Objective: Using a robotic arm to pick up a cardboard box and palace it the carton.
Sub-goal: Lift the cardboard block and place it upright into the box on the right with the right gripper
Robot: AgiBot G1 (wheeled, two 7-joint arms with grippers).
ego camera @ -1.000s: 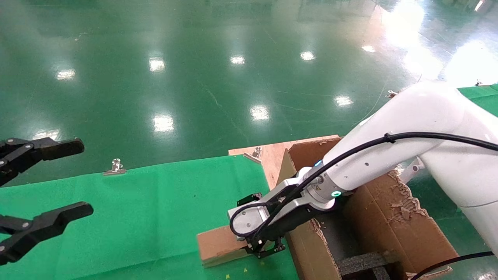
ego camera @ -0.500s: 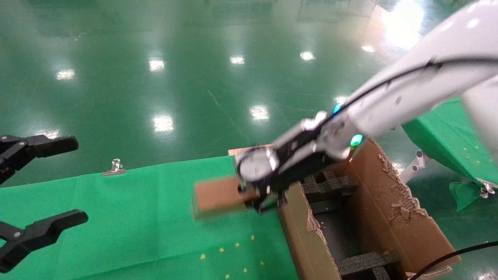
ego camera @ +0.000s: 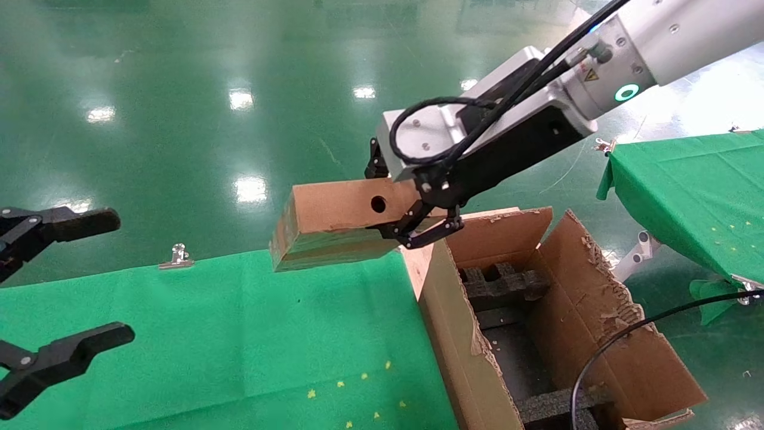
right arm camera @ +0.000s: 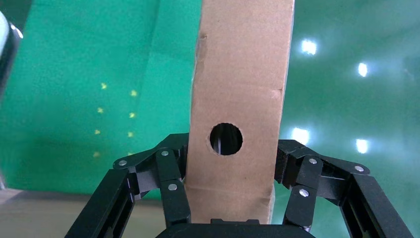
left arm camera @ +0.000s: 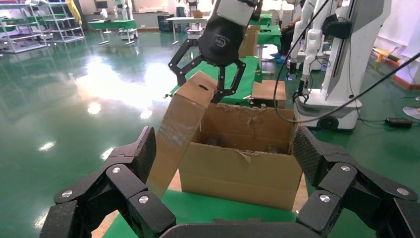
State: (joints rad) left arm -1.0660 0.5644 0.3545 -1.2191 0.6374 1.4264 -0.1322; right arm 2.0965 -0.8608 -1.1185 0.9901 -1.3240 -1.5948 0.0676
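Robotic arm: white, jointed, entered from the upper right of the head view, with a black cable and a glowing teal ring near the wrist. Its right gripper is clenched on one end of the cardboard box, the black claw links pressed against both sides, as is confirmed in the right wrist view.

Cardboard box: small, closed, brown, with a round hole in one face and shiny tape along a lower face. It is held in the air, clear of the green cloth, tilted, its free end extended toward the robot's left. The held end is located above the far left corner of the carton.

Carton: large, corrugated, flaps open and ragged, black foam grid inserts seen inside. It is set beside the right edge of the green cloth.

Left gripper: spread wide, nothing held, positioned at the left edge of the head view above the cloth.

Metal clip: fixed at the far edge of the cloth.
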